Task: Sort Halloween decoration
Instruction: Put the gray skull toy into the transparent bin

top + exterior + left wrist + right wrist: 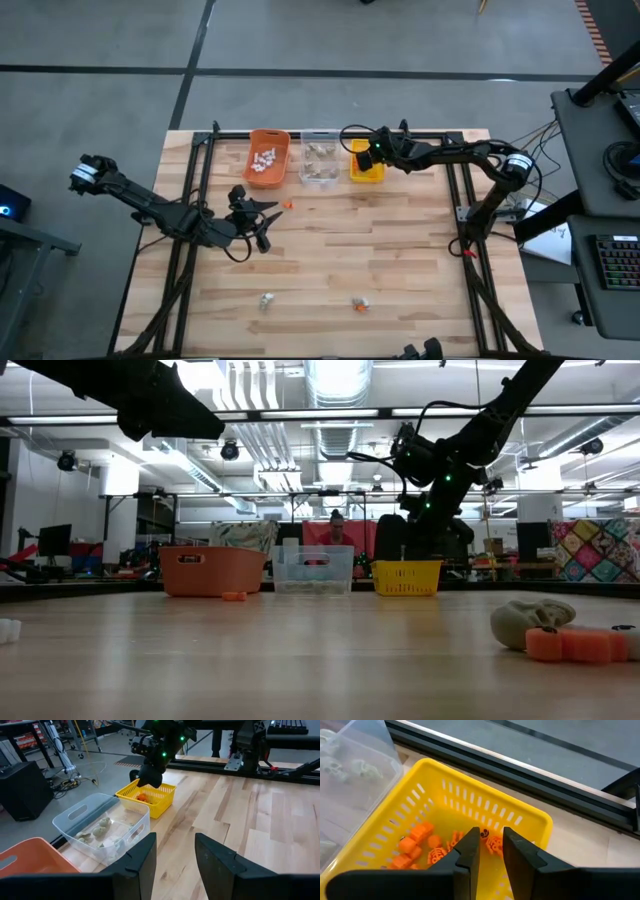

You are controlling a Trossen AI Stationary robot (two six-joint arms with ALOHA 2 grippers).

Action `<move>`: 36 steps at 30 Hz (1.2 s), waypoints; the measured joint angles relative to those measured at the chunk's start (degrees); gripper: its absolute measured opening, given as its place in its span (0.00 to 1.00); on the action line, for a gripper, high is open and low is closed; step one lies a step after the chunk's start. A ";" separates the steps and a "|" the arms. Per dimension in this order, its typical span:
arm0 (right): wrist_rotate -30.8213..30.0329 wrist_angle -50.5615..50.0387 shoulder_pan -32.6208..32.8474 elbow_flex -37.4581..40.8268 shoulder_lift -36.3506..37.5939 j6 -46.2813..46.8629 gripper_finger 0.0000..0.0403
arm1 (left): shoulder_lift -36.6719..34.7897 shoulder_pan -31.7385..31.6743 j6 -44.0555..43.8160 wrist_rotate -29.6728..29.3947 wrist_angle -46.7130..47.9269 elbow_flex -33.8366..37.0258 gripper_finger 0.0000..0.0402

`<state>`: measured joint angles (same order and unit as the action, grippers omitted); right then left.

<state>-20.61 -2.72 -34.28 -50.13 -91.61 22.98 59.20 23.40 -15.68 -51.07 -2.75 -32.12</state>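
Note:
My right gripper (491, 851) hangs open just above the yellow bin (366, 166), which holds several orange trinkets (420, 840). My left gripper (175, 857) is open above the table's left-middle (255, 215), touching nothing. Loose pieces lie on the table: one orange trinket (287, 204) near the left gripper, a pale one (266, 299), and an orange piece with a grey-tan one (360, 303) near the near edge. The low view shows the grey-tan piece (530, 622) beside the orange piece (580, 645). White trinkets (264, 158) lie in the orange bin, grey-tan ones (100, 827) in the clear bin.
Three bins stand in a row at the far edge: the orange bin (268, 172), the clear bin (319, 178) and the yellow one. A dark metal frame (205, 140) borders the table. A person (335, 530) sits beyond the far edge. Bare wood (380, 240) spans the table's middle.

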 joint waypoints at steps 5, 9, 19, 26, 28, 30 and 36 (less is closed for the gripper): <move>0.11 -0.13 0.24 0.00 1.23 -0.81 0.18 | 0.00 0.00 -0.53 0.02 -0.03 0.00 0.29; 2.57 -0.12 1.64 0.00 4.86 -1.94 0.18 | 0.00 -0.01 -1.98 4.82 -0.48 0.00 0.29; 3.05 -3.25 10.86 -0.02 17.36 -4.26 0.19 | 0.00 0.28 -6.41 14.45 -0.86 -1.26 0.29; 3.07 -6.34 19.30 0.00 22.57 -4.57 0.19 | 1.48 2.92 -18.25 26.35 -0.34 -4.45 0.29; 3.05 -6.34 21.21 0.00 22.88 -4.73 0.19 | 3.29 4.30 -22.01 28.91 0.27 -6.18 0.29; 3.05 -6.13 22.82 0.00 22.87 -5.29 0.19 | 5.70 5.92 -26.76 30.75 2.67 -8.34 0.29; 3.05 -6.12 25.41 0.04 22.16 -5.98 0.19 | 16.45 10.74 -46.31 37.26 21.04 -19.90 0.29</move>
<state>-17.56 -8.84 -8.87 -50.09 -69.45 17.00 75.65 34.14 -61.99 -13.81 18.29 -52.02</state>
